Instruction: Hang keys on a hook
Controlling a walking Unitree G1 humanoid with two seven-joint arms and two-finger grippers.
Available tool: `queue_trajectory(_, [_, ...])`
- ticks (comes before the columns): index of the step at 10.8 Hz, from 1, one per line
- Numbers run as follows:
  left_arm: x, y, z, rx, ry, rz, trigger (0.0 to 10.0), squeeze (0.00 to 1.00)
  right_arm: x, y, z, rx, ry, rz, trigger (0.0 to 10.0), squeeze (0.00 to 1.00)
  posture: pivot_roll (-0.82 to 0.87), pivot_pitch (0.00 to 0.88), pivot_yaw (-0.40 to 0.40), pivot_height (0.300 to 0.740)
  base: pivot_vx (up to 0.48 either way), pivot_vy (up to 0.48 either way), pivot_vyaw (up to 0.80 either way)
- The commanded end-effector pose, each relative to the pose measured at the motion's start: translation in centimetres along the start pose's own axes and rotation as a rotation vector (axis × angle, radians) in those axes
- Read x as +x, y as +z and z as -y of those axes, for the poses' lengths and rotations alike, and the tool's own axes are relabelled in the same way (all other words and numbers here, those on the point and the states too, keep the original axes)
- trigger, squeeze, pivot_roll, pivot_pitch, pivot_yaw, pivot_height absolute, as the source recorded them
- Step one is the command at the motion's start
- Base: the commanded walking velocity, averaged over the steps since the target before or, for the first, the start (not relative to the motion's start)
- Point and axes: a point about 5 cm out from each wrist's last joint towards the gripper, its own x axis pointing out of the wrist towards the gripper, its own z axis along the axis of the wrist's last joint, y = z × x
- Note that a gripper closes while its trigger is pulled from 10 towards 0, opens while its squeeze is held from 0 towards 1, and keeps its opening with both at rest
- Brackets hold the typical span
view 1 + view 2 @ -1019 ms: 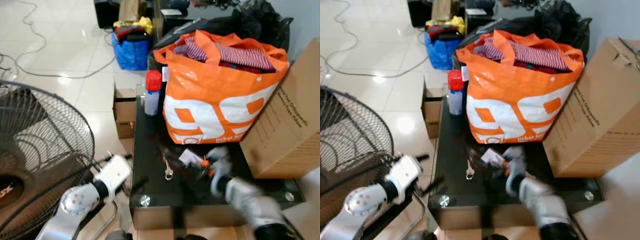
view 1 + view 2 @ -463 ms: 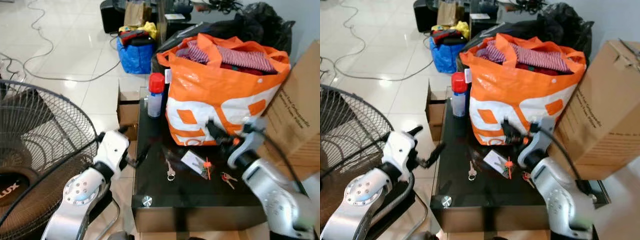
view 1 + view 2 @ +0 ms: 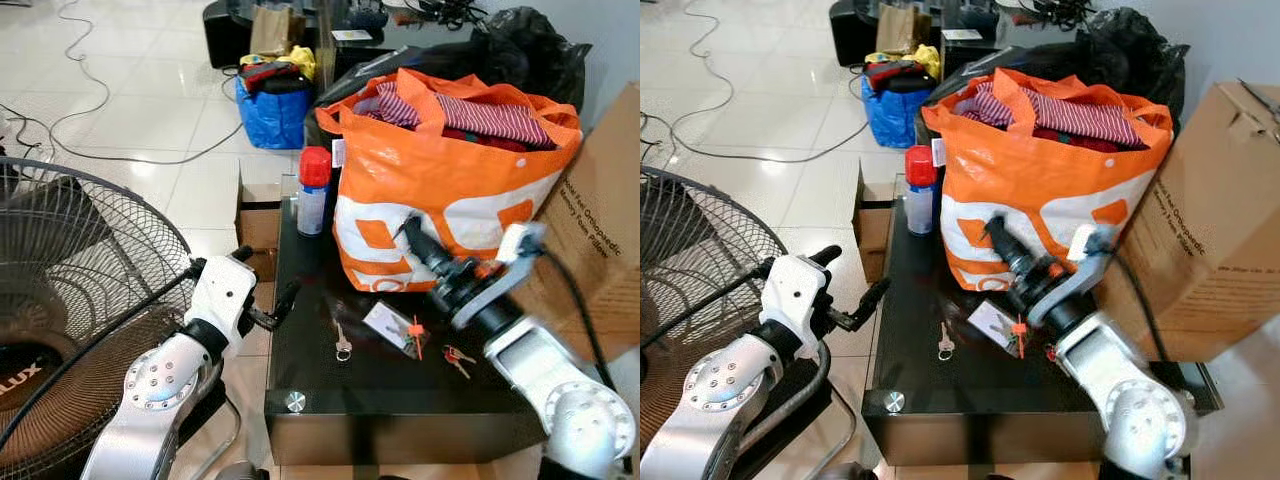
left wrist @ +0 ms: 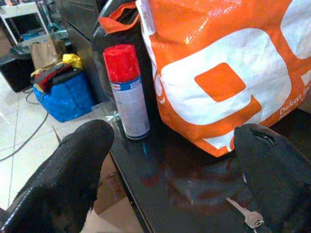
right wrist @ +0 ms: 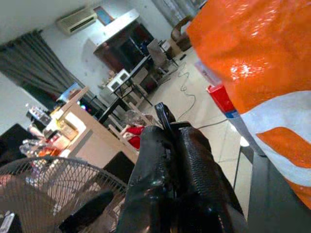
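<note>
The right gripper [image 3: 412, 232] hovered pinched shut, holding a thin black object, over the table [image 3: 300, 375]. It should open and drop onto the near keys [image 3: 458, 358].

Glossy black table [image 3: 330, 390]; shiny plastic bag [image 3: 450, 190]; metal key [image 3: 341, 347]; probably cardboard box [image 3: 600, 240].

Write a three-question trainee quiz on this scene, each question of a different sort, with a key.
1. True or false: the right gripper is raised in front of the orange bag, fingers closed together.
2. What lies nearest the left edge of the black table? A) silver key B) red-tagged keys C) white tag
3. Fill in: the spray can has a ___ cap.

Key: 1 true; 2 A; 3 red. The left gripper, fingers open, hovers at the table's left edge.
</note>
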Motion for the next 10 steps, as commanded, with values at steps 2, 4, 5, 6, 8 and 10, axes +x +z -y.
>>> queue_trajectory(2, [-0.2, 0.2, 0.0, 0.005, 0.004, -0.007, 10.0, 0.00, -0.2, 0.5, 0.1, 0.047, -0.032, 0.026, 0.0, 0.00, 0.01, 0.000, -0.027, 0.740, 0.000, 0.000, 0.00])
queue_trajectory(4, [-0.2, 0.3, 0.0, 0.008, 0.010, -0.014, 10.0, 0.00, -0.3, 1.0, 0.1, 0.041, -0.057, 0.057, 0.0, 0.00, 0.01, 0.000, -0.025, 0.740, 0.000, 0.000, 0.00])
queue_trajectory(5, [-0.1, 0.2, -0.3, 0.021, 0.026, -0.024, 10.0, 0.00, -0.2, 1.1, 0.2, -0.022, -0.092, 0.037, 0.0, 0.00, 0.01, 0.000, -0.025, 0.740, 0.000, 0.000, 0.00])
queue_trajectory(6, [0.1, 0.0, -0.8, 0.045, 0.058, -0.035, 10.0, 0.00, 0.1, 1.1, 0.8, -0.237, -0.205, -0.015, 6.5, 0.00, 0.01, 0.000, -0.027, 0.740, 0.000, 0.000, 0.00])
queue_trajectory(8, [0.7, -0.4, -1.2, 0.066, 0.110, -0.051, 10.0, 0.00, 0.2, 1.0, 1.4, -0.443, -0.345, -0.045, 10.0, 0.00, 0.00, 0.000, -0.029, 0.740, -0.268, 0.000, 0.00])
queue_trajectory(10, [1.1, -0.9, -1.0, 0.071, 0.127, -0.066, 10.0, 0.00, 0.0, 0.2, 2.3, -0.636, -0.422, -0.095, 10.0, 0.00, 0.00, 0.000, -0.026, 0.740, -0.285, 0.000, 0.00])
